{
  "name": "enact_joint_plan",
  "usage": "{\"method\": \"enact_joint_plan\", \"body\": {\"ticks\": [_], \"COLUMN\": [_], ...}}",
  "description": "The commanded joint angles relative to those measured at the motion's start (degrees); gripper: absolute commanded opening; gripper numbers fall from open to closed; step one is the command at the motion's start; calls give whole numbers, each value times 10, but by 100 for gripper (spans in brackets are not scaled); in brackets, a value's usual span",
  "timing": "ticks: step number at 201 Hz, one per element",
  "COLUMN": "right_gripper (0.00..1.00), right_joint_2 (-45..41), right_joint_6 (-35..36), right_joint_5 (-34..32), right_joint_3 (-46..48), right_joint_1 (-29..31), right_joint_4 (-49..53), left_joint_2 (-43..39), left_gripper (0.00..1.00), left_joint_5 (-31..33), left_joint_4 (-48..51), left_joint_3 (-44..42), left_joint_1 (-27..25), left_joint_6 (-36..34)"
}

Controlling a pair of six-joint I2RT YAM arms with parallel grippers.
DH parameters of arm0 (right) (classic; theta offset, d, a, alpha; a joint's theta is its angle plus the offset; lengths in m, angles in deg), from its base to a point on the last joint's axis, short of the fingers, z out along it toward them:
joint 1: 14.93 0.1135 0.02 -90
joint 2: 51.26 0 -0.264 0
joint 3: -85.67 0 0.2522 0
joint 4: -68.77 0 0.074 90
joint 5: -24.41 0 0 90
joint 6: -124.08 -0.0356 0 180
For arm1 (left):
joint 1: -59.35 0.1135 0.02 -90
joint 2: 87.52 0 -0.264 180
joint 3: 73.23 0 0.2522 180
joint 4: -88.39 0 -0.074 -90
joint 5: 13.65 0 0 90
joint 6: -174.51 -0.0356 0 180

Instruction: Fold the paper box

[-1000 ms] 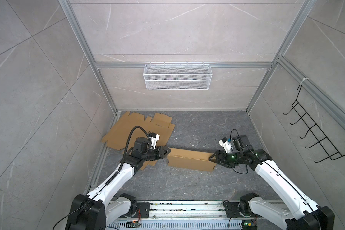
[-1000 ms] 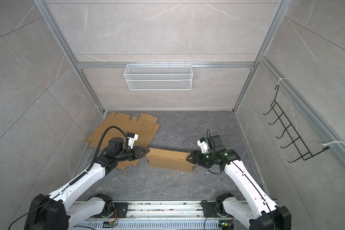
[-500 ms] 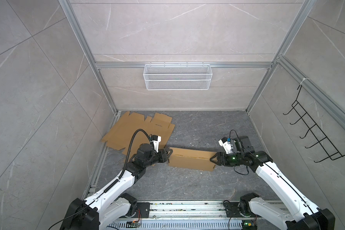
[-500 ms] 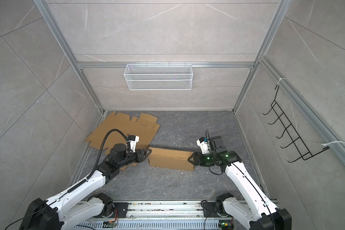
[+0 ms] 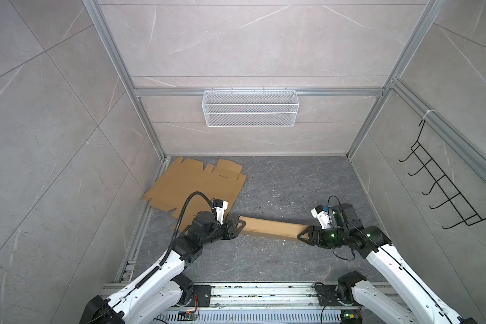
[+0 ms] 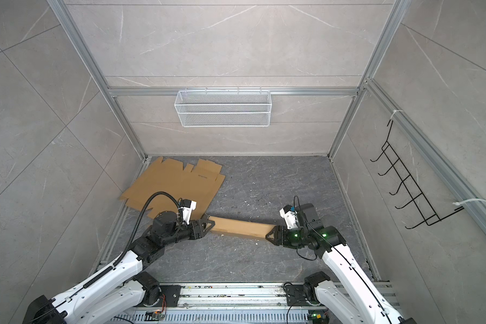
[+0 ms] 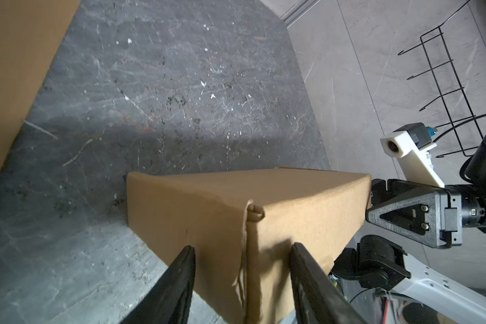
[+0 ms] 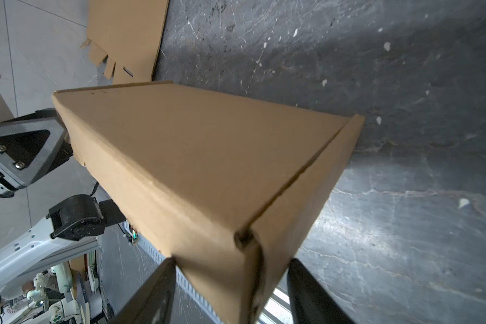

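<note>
paper box [image 5: 270,228]: 1 | flat cardboard sheets [image 5: 197,185]: overlapping, count unclear | white wire basket [image 5: 250,112]: 1 | black hook rack [image 5: 443,190]: 1 | arms: 2, left arm [image 5: 163,266], right arm [image 5: 390,263] | grippers: 2, left gripper [image 5: 242,223], right gripper [image 5: 302,235]

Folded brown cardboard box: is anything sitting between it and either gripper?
Nothing visible does. The left gripper is at one end of the folded brown cardboard box, jaws apart around it, and the right gripper is closed on the opposite end. The flat cardboard sheets lie off towards the back corner, not between.
</note>
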State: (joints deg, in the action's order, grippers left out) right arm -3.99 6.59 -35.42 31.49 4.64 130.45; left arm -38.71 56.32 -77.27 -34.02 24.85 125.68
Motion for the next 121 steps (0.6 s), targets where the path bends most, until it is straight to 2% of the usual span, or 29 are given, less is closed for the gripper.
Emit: {"method": "enact_joint_plan", "body": {"ticks": [1,44,79,95,121], "right_gripper": [66,70,74,77,82], "right_joint_2": [1,45,131,160,197], "right_joint_6": [-34,-81,-57,-46,-45], "right_joint_5": [-34,-83,-145,-159,-169], "right_joint_3": [20,37,2,-19,-25], "right_joint_1": [18,69,70,70,57], "right_joint_4": [26,-66,-106,-106,-127], "left_joint_2": [7,63,112,125,186], "left_gripper": [63,65,68,74,80], "left_joint_5": [-21,-29,-24,-7,-14], "left_joint_4": [96,94,90,105,77], "left_joint_3": [-3,18,60,82,95], "left_joint_1": [-6,-6,-6,-2,31], "left_joint_6": [12,-5,-37,-58,-75]}}
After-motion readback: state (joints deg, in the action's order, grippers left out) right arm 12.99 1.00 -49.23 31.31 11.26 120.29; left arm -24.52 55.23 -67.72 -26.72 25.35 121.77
